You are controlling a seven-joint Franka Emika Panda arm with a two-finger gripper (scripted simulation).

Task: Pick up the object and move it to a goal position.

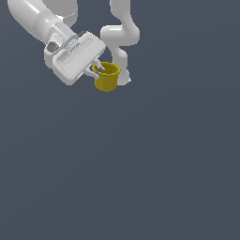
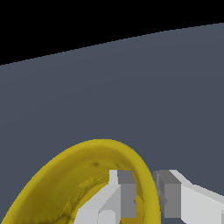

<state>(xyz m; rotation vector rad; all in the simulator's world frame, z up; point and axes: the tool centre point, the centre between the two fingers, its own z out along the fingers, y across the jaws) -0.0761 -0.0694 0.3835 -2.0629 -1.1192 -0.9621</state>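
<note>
The mustard-yellow cup (image 1: 107, 77) sits high in the exterior view, a little toward that view's left, with its open mouth facing up and its rimmed lip plainly showing. Its walls taper slightly toward the base. No contact with the dark slate-grey floor (image 1: 140, 178) can be made out, and whether it is lifted clear cannot be told for certain.

The gripper (image 1: 97, 70) is clenched on the cup's wall at the rim: the wrist view shows one finger (image 2: 119, 192) inside the yellow bowl (image 2: 65, 183) and the other finger (image 2: 170, 192) just outside it, the rim pinched between them. The white hand body reaches in from the exterior view's left, tilted.

Just beyond the cup, toward the exterior view's right, stands the white Panda arm (image 1: 121, 37), its links curving upward out of the picture.
</note>
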